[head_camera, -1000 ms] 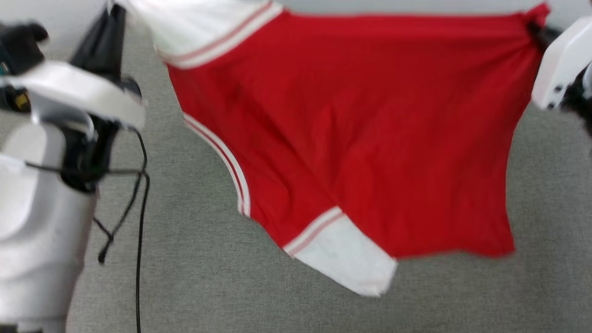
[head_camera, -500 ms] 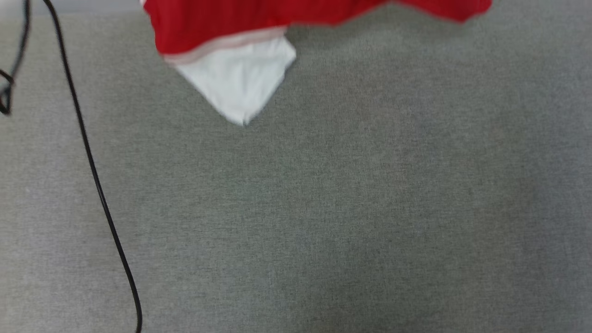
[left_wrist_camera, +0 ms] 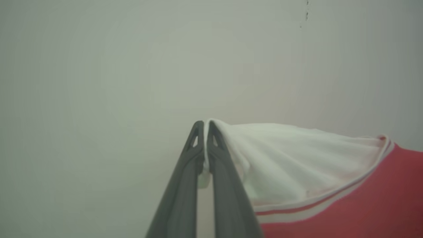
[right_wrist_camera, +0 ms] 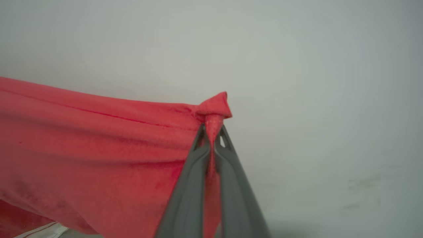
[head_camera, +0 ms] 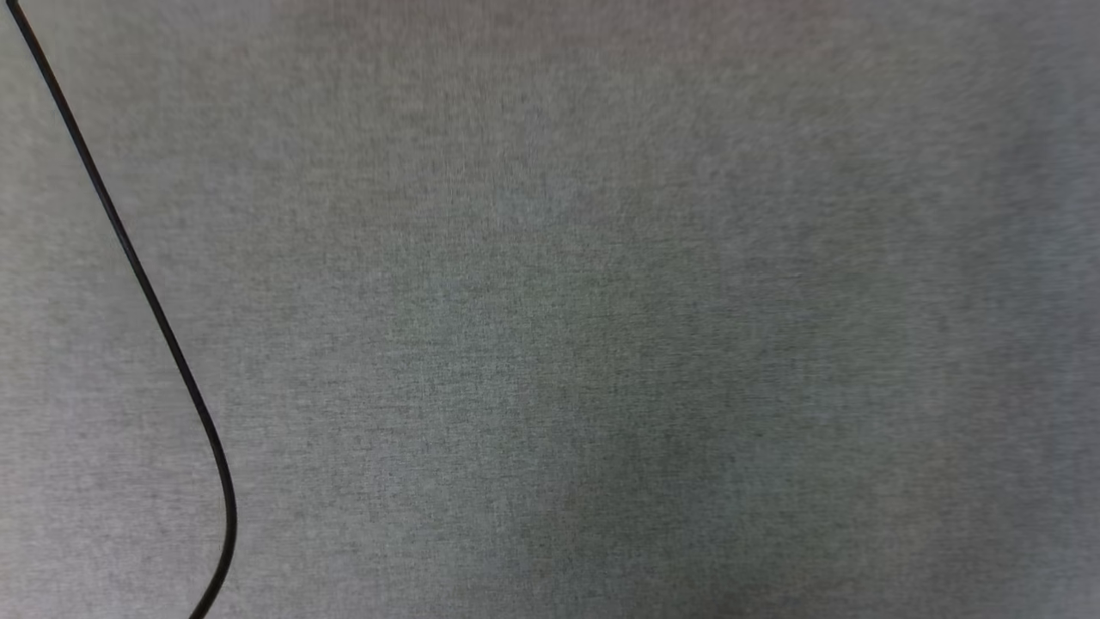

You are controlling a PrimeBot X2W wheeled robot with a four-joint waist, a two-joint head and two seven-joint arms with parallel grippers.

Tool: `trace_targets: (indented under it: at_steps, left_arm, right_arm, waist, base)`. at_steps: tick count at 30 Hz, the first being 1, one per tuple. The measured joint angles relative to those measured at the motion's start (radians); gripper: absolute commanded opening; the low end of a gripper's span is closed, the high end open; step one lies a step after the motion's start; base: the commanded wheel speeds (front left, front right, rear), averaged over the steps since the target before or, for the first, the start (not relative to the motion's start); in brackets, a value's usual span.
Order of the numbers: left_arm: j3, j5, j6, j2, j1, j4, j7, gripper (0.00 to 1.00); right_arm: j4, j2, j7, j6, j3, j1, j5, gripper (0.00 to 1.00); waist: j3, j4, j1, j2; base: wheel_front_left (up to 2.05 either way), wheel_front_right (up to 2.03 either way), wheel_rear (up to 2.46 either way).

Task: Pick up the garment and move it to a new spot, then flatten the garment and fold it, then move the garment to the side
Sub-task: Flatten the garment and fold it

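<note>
The garment [left_wrist_camera: 307, 165] is bright red fabric with a white panel and striped trim. In the left wrist view my left gripper [left_wrist_camera: 204, 127] is shut on the tip of its white panel, and the cloth stretches away to the right. In the right wrist view my right gripper [right_wrist_camera: 212, 132] is shut on a bunched red corner of the garment [right_wrist_camera: 99, 148], which spreads off to the left, pulled taut. Both grips are held up in front of a plain pale wall.
The head view looks down on a grey fabric surface [head_camera: 601, 344]. A thin black cable [head_camera: 137, 275] curves down its left side.
The head camera has tilted down: the hanging garment and both arms slid up out of the head view, leaving the grey surface and the cable.
</note>
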Motion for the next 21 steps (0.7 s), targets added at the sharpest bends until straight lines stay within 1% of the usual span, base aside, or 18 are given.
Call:
trace_targets:
  at_steps: [6,11,16,21]
  left_arm:
    - [0.002,-0.049,-0.012,-0.018,0.017,0.06,-0.034,0.0]
    - [-0.004,-0.102,-0.013,-0.033,0.091,0.114,-0.068,0.0]
    - [-0.054,-0.172,-0.015,-0.03,0.231,0.091,-0.084,0.0]
    - [-0.108,-0.24,-0.015,-0.017,0.425,0.046,-0.103,0.0]
  right_arm:
    - [0.086,-0.001,-0.034,0.0,0.014,-0.037,0.0,0.0]
    - [0.159,-0.001,-0.074,0.0,0.051,-0.028,0.018,0.0]
    - [0.21,0.004,-0.131,0.0,0.102,0.066,0.056,0.0]
    - [0.22,0.004,-0.177,0.0,0.155,0.229,0.12,0.0]
  waist:
    - [0.088,0.016,0.0,0.0]
    - [0.121,0.035,0.0,0.0]
    - [0.096,0.039,-0.0001,-0.0001]
    - [0.048,0.042,-0.0001,0.0]
  base:
    - [0.0,0.0,0.0]
    - [0.0,0.0,0.0]
    - [0.0,0.0,0.0]
    - [0.0,0.0,0.0]
